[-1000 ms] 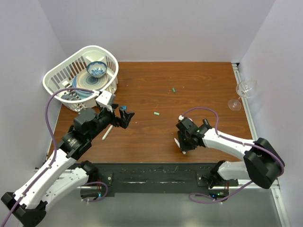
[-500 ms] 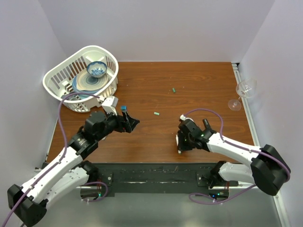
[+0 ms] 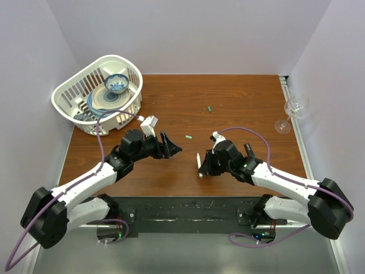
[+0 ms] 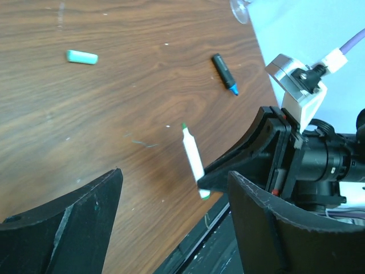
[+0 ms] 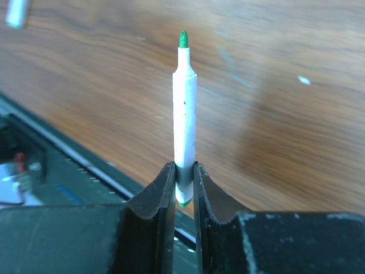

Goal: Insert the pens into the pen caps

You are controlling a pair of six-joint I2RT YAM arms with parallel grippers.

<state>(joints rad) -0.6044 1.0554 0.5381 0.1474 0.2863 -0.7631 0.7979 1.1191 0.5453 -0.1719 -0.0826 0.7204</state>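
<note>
White pen (image 5: 185,114), one, pale green cap (image 4: 81,56), one

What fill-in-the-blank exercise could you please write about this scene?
1. The right gripper is shut on a white pen whose tip is ____.
2. The left gripper is ____ and holds nothing.
3. The basket stands at the far-____ corner of the table.

Missing words: green; open; left
</note>
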